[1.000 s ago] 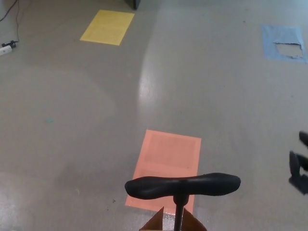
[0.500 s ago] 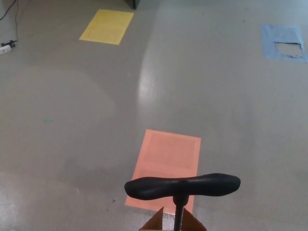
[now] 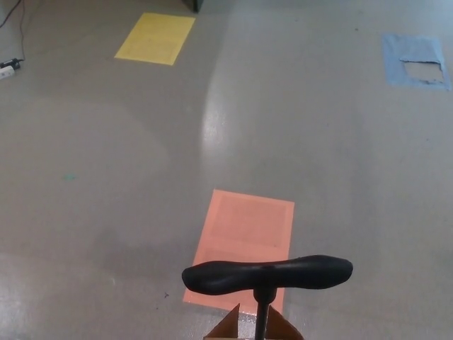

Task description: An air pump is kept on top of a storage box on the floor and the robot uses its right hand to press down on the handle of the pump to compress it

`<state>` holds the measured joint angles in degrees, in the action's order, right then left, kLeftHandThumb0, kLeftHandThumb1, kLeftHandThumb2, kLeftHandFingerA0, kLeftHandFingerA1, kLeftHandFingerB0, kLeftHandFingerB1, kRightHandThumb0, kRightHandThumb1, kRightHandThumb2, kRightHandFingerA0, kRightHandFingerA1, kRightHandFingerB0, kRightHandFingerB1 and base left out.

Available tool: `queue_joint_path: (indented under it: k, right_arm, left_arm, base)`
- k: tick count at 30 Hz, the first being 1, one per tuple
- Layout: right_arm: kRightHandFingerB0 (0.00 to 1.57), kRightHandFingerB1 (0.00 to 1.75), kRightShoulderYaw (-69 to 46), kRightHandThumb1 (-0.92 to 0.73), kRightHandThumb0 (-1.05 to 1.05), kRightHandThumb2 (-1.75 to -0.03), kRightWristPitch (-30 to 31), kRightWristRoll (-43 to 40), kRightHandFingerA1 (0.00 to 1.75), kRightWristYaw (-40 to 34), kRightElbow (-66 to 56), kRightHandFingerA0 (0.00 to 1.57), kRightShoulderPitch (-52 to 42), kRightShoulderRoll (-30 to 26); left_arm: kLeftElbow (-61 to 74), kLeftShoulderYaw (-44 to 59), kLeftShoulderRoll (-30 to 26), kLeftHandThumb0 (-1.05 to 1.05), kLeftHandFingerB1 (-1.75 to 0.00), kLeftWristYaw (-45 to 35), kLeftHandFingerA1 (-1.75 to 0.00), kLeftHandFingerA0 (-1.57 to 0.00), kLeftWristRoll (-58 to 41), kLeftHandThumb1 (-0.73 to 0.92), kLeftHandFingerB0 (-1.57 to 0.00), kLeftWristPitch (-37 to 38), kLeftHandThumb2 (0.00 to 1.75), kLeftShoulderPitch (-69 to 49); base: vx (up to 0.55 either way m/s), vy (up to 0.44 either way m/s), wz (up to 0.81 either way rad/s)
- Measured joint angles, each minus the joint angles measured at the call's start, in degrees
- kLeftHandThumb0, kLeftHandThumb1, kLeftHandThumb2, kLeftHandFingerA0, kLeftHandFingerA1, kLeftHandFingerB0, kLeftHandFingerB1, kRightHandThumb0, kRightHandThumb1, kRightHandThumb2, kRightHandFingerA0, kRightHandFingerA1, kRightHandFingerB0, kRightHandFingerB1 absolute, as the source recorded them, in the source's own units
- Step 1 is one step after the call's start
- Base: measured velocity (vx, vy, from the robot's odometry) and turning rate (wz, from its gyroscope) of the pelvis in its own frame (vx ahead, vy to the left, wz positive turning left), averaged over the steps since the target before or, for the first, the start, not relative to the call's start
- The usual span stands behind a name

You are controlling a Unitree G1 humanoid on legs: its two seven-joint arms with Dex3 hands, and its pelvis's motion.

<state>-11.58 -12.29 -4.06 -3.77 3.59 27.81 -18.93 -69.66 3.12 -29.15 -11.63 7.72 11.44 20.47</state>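
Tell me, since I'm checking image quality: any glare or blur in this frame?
Head view: a pale vertical glare streak on the grey floor above the orange patch; the pump handle is sharp, with a soft sheen; no motion blur.

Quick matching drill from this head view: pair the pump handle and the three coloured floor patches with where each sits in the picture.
Things:
1. pump handle
2. yellow patch
3. blue patch
4. orange patch

Places:
A. top right, torn middle
B. bottom centre, on a thin rod
C. top left
D. centre, just beyond the handle

Pairs: 1-B, 2-C, 3-A, 4-D
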Motion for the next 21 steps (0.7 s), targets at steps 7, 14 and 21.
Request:
queue_joint_path:
  k: [7,14,21]
  right_arm:
    - [0.03,0.13,5.01,-0.86,-0.90,-1.15,4.91,-1.02,0.16,3.16,-9.40,0.04,6.57,-1.95]
    - [0.00,0.10,12.81,-0.89,-0.89,-1.19,10.14,-1.72,0.10,7.65,-19.61,0.00,13.49,-3.80]
    - [0.00,0.11,21.73,-0.86,-0.87,-1.19,15.16,-2.17,0.12,12.88,-27.59,0.00,18.38,-4.79]
  left_arm:
    - [0.03,-0.41,0.01,-0.31,-0.47,0.00,-0.48,0.00,0.02,0.64,0.00,0.22,1.14,0.01]
    - [0.08,-0.85,0.02,-0.33,-0.48,0.00,-0.48,0.00,0.05,0.62,0.00,0.65,1.13,0.03]
    - [0.10,-1.78,0.02,-0.54,-0.28,0.01,-0.35,-0.24,0.14,0.91,-0.15,1.10,0.67,0.03]
  base:
    - [0.00,0.000,0.00]
    - [0.00,0.000,0.00]
    - [0.00,0.000,0.00]
